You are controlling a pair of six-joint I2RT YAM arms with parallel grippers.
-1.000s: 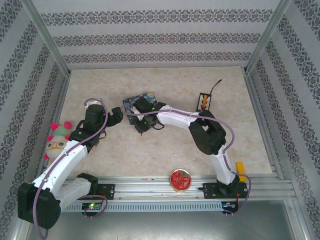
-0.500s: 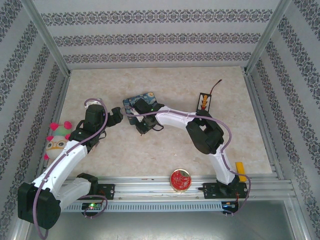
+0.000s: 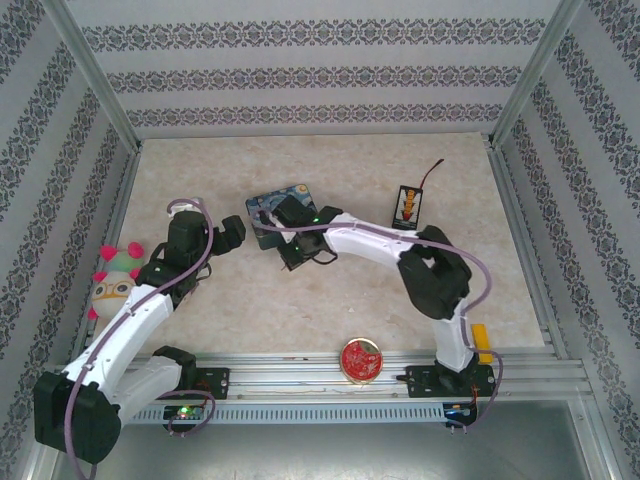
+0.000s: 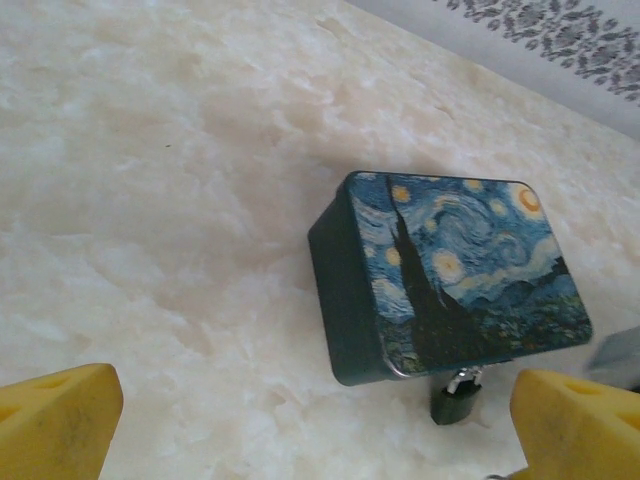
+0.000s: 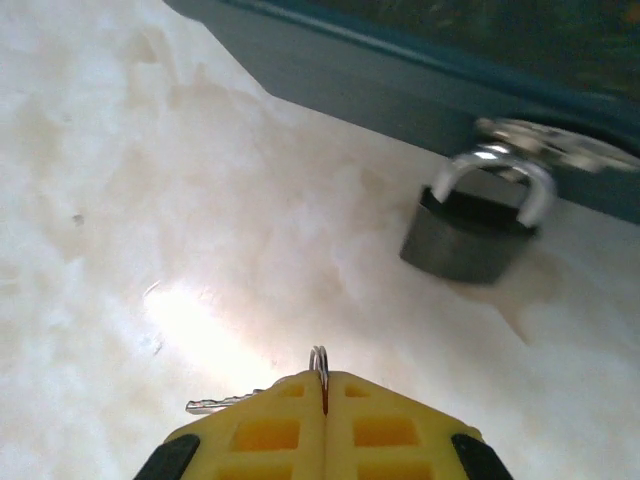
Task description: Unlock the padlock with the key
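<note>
Pinching down tight, the right gripper [image 5: 323,385] is pressing its yellow fingers together on the key [image 5: 214,405]. The little ring [image 5: 318,358] is poking up out of the seam. What looks like the blade is sticking out to the fingers' left, though most of it is hidden under the pads.

Just ahead of those fingertips and off to their right, the padlock [image 5: 470,235] is hanging from the hasp [image 5: 555,145] of the tin [image 5: 400,75]. Its dark body is sitting low against the table [image 5: 150,200] with the silvery shackle looped through, apart from the key.

Over on the other side, the left gripper [image 4: 320,425] is holding its fingers spread wide with nothing between them. The starry-night tin is sitting ahead of it, a touch to the right. The padlock is dangling at the tin's near wall, closer to the right-hand fingertip [image 4: 580,420].

From above, both grippers are sitting close to the tin's near edge, near each other but apart.
</note>
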